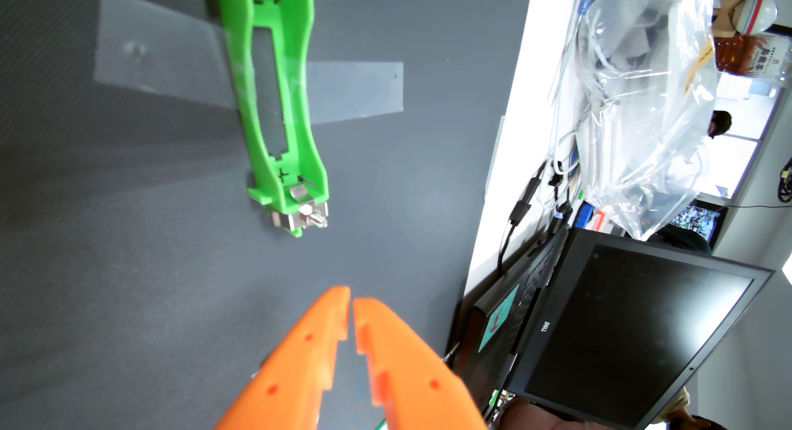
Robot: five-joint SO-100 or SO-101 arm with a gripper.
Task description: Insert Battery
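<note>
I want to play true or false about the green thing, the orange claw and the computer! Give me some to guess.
1. The green battery holder is taped to the dark mat. True.
2. A battery sits in the holder. False: its slot is empty.
3. The orange gripper is squeezing a battery. False: its tips are almost together with nothing between them.
4. The laptop screen is dark. True.
5. The gripper touches the holder. False: bare mat lies between them.
</note>
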